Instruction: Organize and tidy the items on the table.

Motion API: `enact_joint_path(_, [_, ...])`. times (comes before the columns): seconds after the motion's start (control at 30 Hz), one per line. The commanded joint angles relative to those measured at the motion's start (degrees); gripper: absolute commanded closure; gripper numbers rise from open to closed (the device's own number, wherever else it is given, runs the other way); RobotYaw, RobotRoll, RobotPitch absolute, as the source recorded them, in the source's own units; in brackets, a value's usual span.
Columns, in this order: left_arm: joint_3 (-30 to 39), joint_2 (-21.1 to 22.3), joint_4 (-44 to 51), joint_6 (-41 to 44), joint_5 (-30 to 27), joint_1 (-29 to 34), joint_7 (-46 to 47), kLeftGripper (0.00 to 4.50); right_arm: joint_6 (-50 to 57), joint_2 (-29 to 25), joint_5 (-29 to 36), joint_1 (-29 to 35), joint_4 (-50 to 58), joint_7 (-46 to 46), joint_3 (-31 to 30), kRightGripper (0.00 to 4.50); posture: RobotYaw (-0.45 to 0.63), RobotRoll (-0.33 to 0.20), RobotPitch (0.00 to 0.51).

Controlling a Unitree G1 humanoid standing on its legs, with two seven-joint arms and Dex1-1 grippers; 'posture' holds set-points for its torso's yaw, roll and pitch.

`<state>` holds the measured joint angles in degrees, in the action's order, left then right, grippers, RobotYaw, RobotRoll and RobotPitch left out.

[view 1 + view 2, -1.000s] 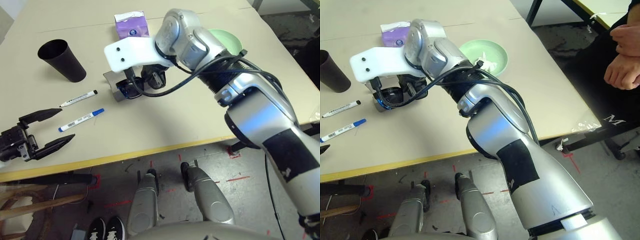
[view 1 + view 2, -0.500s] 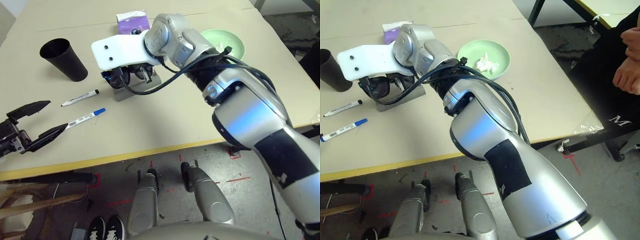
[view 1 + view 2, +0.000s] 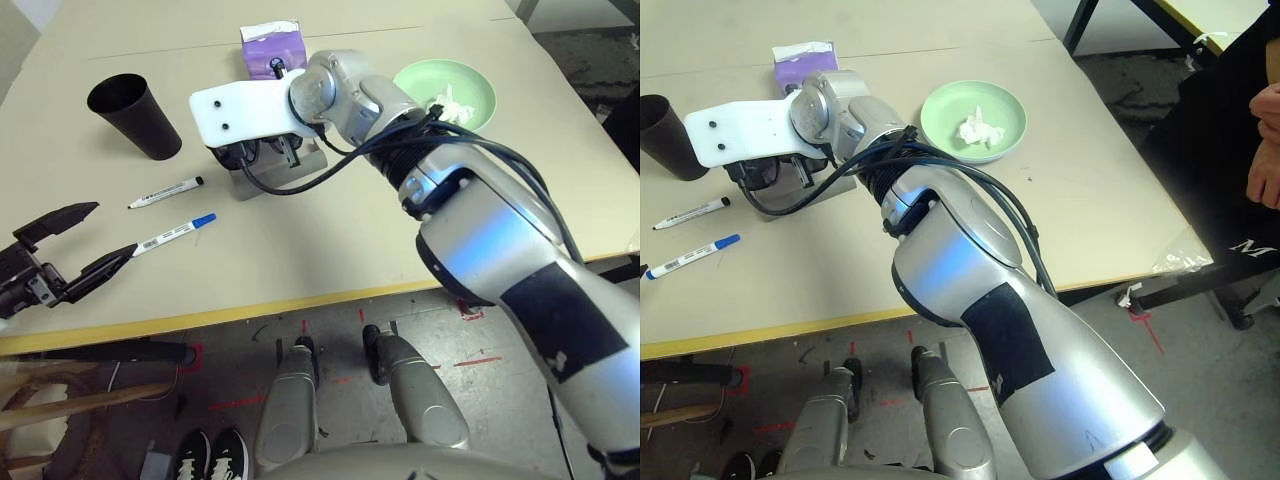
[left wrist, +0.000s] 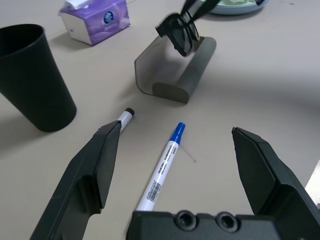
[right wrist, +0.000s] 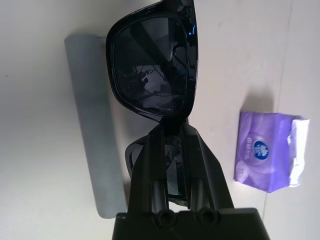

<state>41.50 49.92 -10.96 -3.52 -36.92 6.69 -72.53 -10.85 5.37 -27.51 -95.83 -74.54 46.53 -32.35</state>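
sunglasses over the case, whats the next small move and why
Probably ease the right gripper down a little further. It is shut on the black sunglasses, which hang above the open grey glasses case without touching it, so lowering them into the case before releasing looks sensible.

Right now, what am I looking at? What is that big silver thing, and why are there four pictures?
It is a robot with two arms. Two pictures come from cameras in its head, looking down at the table. Two come from cameras on its wrists. The right gripper is shut on black sunglasses, holding them over an open grey glasses case. The left gripper is open, near two markers. Also on the table are a black cup, a purple tissue box and a green plate with a crumpled tissue.
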Motion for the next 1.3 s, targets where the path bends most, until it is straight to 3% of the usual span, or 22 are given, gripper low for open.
enact_joint_path(0.03, [0.84, -1.16, 2.3, -0.15, 0.08, 1.29, 1.51, 0.0, 0.16, 1.25, -1.2, 1.21, -0.4, -1.04, 0.13, 4.35, -0.04, 0.0, 0.269])
enact_joint_path(0.77, [-0.03, -2.11, 13.76, 7.09, -1.6, 1.07, 11.07, 0.0, 1.16, 1.85, -2.92, 3.01, -0.99, -2.36, 0.12, 4.35, -0.03, 0.0, 0.301])
enact_joint_path(1.3, [2.98, -2.95, 12.13, 7.53, -2.7, 5.29, 7.53, 0.0, 2.9, 2.85, -4.92, 5.39, -1.29, 1.51, -0.77, 4.36, 0.0, 0.0, 0.317])
